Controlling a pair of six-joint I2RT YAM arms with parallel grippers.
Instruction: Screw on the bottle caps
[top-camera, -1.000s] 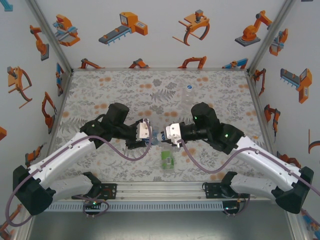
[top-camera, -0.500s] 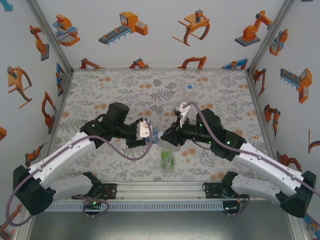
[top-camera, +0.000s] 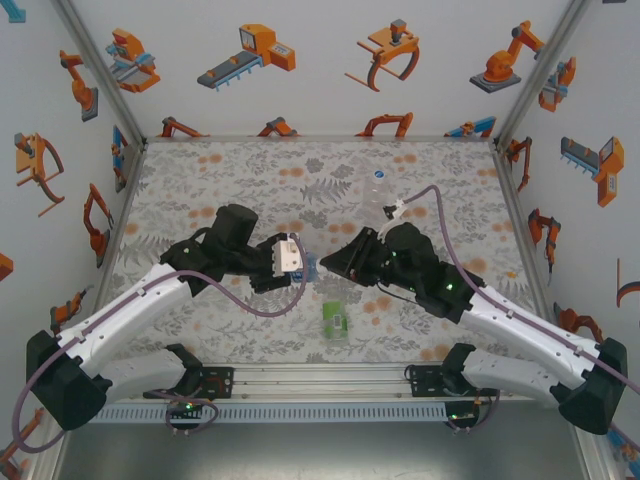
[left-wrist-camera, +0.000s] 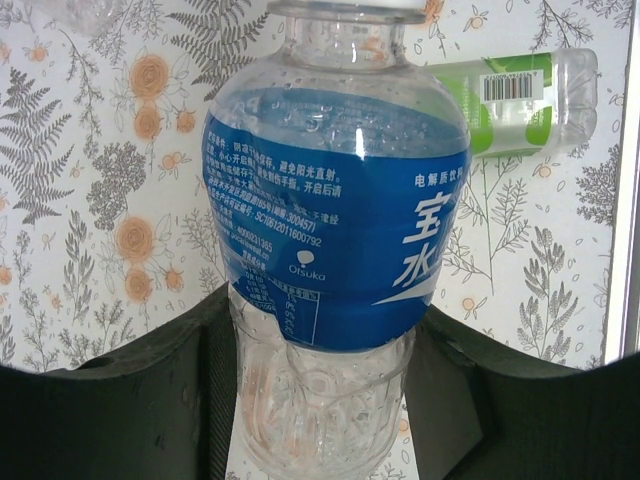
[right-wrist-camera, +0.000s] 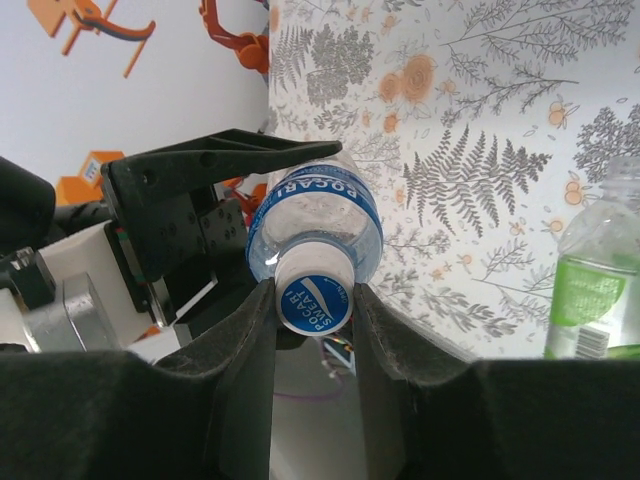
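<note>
Now nearest the arm bases: the green-label bottle (top-camera: 335, 318) lies on its side on the desk (top-camera: 220, 180), lower centre of the top view, with no tool on it; whether it wears a cap is too small to tell.
Left tool (left-wrist-camera: 320, 400): closed around the lower body of the blue-label bottle (left-wrist-camera: 335, 220), holding it off the desk near the centre of the top view, neck pointing toward the right arm.
Right tool (right-wrist-camera: 312, 300): narrow, its two fingers pinching the cap (right-wrist-camera: 313, 297), which sits on the mouth of the blue-label bottle.
Step in hand: judged to be twisting this cap onto the held bottle; how far it is threaded cannot be read.
Farthest: the plain clear bottle (top-camera: 376, 188) stands upright in the upper middle of the top view, close beside the right arm's wrist; it already wears a blue cap.
Progress: one cap is being fitted; the green bottle probably remains.
</note>
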